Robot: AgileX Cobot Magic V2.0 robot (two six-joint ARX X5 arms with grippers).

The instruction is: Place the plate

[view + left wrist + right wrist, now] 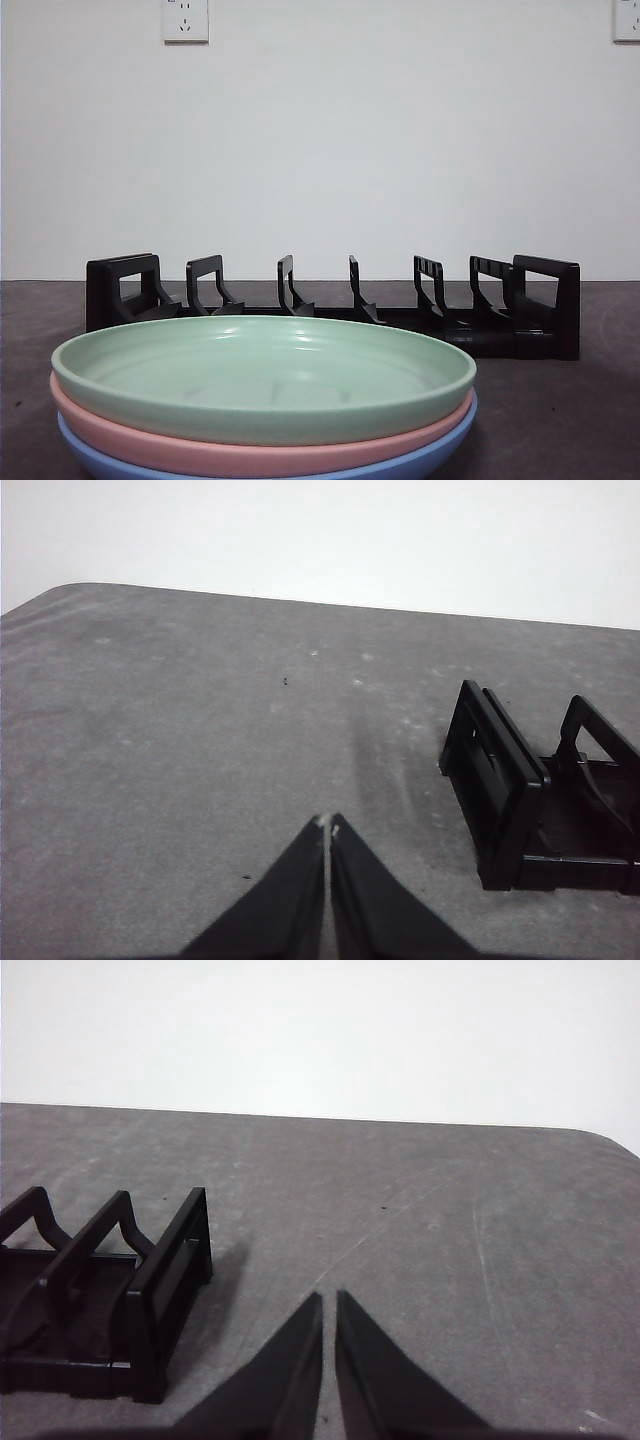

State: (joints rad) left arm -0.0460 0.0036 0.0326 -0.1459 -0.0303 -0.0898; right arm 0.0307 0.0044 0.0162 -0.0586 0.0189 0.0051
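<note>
Three plates stacked close to the front camera; green plate (265, 375) on top, pink plate (250, 450) under it, blue plate (420, 462) at the bottom, each nested in the next; green one's inside is bare and glossy; stack sits on the dark grey table (590, 400). Behind the stack, well apart from it, a black dish rack (330, 305) runs across the table; upright dividers along its length, taller end frames at both sides; no plate in any slot. White wall behind; a white socket (185, 20) high on it and part of another socket (627, 20) at the top edge; no readable writing, brand or label on plates, rack or sockets. Neither arm shows in the front view. Left gripper (328, 825) hangs over bare table, jaws pressed together at the tips, holding nothing; one end of the rack (530, 800) lies near it, not touching. Right gripper (329, 1300) likewise over bare table, jaws nearly closed with a thin slit between them, nothing held; the other end of the rack (120, 1300) near it, apart. Plates not visible in either wrist view.
</note>
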